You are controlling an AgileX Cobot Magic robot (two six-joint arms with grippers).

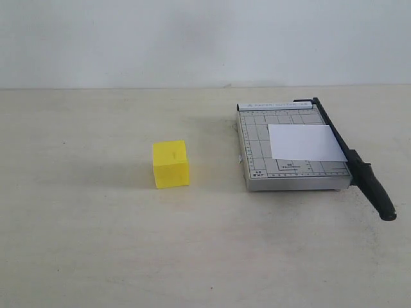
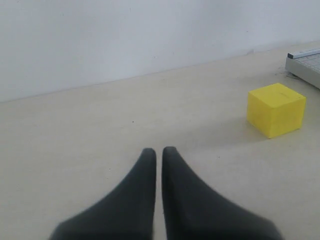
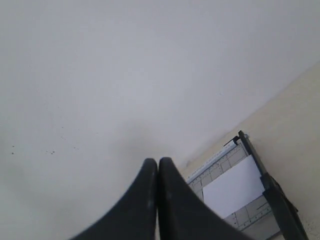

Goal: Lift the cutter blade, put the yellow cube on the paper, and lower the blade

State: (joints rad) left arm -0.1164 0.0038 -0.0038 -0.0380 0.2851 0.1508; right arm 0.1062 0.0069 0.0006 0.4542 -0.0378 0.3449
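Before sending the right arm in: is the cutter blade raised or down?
Down. The cutter blade lies flat along the edge of the grey board, beside the paper, handle low past the corner.

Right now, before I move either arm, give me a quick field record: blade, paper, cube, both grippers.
cutter blade: lowered, along the cutter board's right edge
paper: flat on the board, right edge at the blade
yellow cube: on the table, left of the board, apart from it
left gripper: shut, empty
right gripper: shut, empty
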